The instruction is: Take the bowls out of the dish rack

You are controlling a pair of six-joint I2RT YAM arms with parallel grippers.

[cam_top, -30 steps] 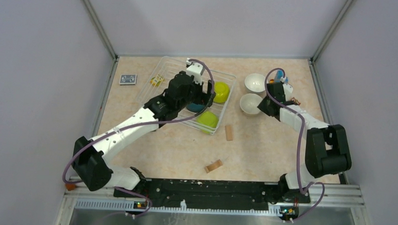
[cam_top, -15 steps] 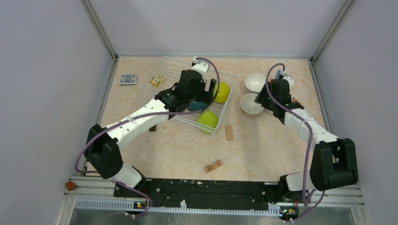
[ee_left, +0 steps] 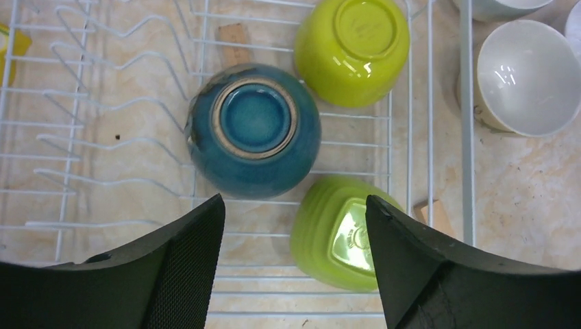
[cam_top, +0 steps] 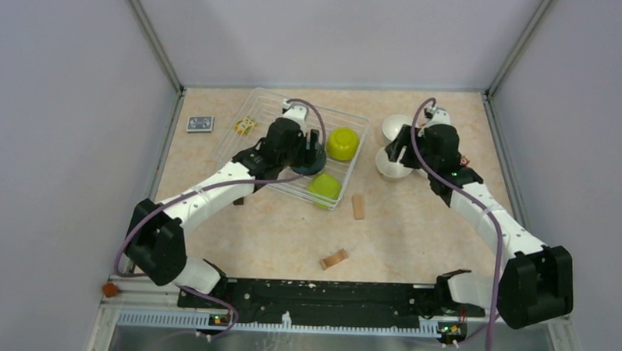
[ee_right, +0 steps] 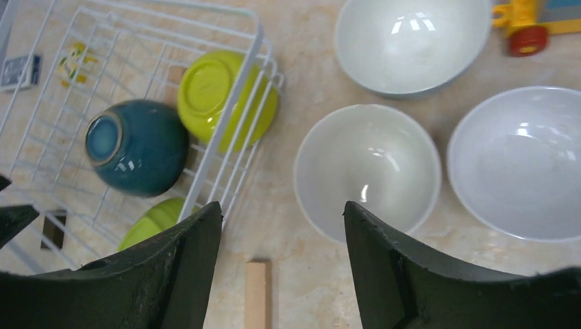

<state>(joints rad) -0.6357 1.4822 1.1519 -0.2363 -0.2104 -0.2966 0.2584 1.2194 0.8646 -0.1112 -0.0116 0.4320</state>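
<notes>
The wire dish rack stands at the back left of the table. It holds three upside-down bowls: a dark teal one and two lime green ones. My left gripper is open and empty, hovering above the rack just near of the teal bowl. Three upright bowls stand on the table right of the rack: two white and a beige one. My right gripper is open and empty above the gap between the rack and the beige bowl.
A wooden block lies by the rack's near right corner and another nearer the front. A card lies left of the rack and a yellow toy within its left part. A small toy sits behind the white bowls.
My left gripper has come down lower over the teal bowl. My right gripper has risen from the unloaded bowls. The left stayed open and the right has opened wider.
</notes>
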